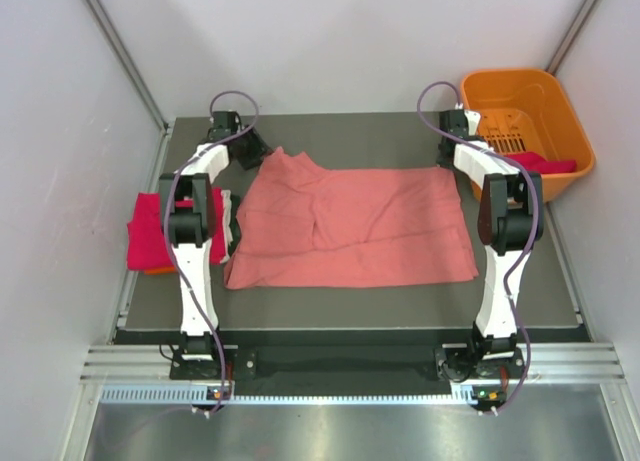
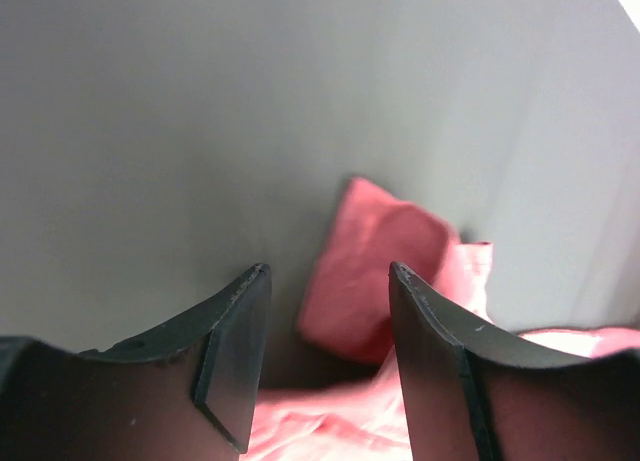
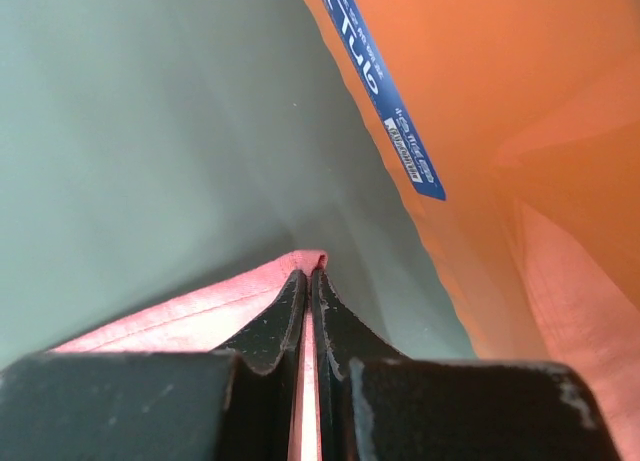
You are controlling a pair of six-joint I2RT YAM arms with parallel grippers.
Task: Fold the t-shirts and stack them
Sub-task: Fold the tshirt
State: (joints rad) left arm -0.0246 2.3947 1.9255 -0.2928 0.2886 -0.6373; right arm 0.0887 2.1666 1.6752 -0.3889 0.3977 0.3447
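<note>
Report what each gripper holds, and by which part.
Right gripper: fingers shut on the salmon-pink t-shirt, pinching its far right corner. Left gripper: fingers apart near the shirt's far left corner, holding nothing.

Setting: robotics lab test cell. Dark counter is boxed on three sides by plain pale panel walls. White left arm and right arm are bolted to a ribbed aluminium rail at the near edge. Salmon-pink t-shirt lies spread between the arms, with an orange plastic basket at the far right corner.
</note>
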